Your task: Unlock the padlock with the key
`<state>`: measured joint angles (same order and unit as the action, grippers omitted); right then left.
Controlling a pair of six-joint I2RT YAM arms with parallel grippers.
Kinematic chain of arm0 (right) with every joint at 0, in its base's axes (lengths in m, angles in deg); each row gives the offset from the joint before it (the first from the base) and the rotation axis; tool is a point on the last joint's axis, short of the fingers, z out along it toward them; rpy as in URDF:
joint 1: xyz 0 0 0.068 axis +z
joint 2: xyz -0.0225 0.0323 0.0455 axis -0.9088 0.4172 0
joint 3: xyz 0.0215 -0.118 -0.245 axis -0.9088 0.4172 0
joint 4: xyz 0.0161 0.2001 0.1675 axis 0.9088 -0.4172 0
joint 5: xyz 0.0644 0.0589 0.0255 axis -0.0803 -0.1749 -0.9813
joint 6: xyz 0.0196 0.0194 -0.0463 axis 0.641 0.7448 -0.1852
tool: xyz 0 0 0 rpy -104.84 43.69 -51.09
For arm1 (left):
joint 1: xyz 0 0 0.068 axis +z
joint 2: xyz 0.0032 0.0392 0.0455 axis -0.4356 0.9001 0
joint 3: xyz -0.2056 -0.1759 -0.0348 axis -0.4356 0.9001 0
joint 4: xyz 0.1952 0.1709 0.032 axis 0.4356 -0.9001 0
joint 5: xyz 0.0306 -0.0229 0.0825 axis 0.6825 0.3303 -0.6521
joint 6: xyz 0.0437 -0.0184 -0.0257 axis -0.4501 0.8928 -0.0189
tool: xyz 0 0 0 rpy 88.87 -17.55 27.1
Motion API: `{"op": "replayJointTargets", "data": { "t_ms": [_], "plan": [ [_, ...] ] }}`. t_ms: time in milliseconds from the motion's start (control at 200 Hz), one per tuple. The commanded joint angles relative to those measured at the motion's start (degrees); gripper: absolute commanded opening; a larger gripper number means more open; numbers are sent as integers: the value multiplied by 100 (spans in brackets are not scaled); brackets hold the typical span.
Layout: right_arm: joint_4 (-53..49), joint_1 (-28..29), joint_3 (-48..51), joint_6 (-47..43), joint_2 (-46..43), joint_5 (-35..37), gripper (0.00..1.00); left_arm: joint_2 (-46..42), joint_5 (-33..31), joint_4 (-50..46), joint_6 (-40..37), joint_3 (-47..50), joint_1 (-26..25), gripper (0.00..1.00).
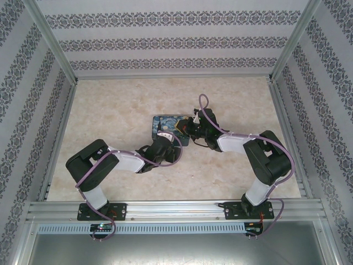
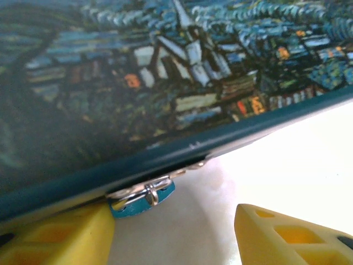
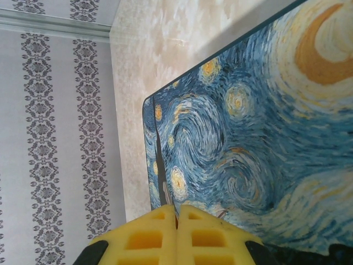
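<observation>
1. Patterned wallpaper walls enclose a beige marbled tabletop (image 1: 110,110), with a night-sky painted tin (image 1: 164,124) near its middle.
2. The blue padlock (image 2: 144,197) sits at the tin's front edge, just beside 1 yellow finger (image 2: 66,234).
3. The left hand (image 2: 174,221) stands fairly wide, holding nothing.
4. The right hand (image 3: 176,218) is pressed closed above the tin's lid.

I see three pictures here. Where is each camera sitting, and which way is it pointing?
Top external: fixed above and behind the arms, looking down at the table; both arms show whole, reaching to the painted tin.
Left wrist: on the left arm, low, facing the tin's side and the blue padlock; the left gripper, open, shows yellow fingers either side.
Right wrist: on the right arm, looking across the tin's lid toward the wall; the shut right gripper shows at the bottom.
Shared: all three see the tin.
</observation>
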<state>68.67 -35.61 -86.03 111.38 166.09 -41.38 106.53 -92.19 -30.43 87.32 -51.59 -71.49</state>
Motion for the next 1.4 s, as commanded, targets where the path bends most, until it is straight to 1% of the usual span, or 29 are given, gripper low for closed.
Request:
{"op": "replayJointTargets", "data": {
  "t_ms": [0, 330, 675, 819, 994, 1134, 1399],
  "plan": [
    [34, -29, 59, 26, 108, -6, 0, -8, 190, 213, 287, -155, 53, 60],
    [56, -38, 178, -2, 115, 29, 0, -8, 605, 772, 1160, 8, 369, 61],
    [81, -58, 188, 11, 150, 3, 0, 138, 791, 772, 1251, -77, 401, 61],
    [88, -64, 200, 8, 148, 12, 0, 239, 975, 1061, 1457, -14, 399, 61],
    [91, -64, 188, 17, 157, 27, 0, 81, 991, 1422, 1868, 175, 401, 60],
    [87, -64, 170, 25, 165, 22, 0, 14, 862, 1627, 2152, 317, 402, 59],
    [94, -67, 197, 33, 167, 29, 0, 183, 677, 1846, 2509, 391, 418, 53]
  ]
}}
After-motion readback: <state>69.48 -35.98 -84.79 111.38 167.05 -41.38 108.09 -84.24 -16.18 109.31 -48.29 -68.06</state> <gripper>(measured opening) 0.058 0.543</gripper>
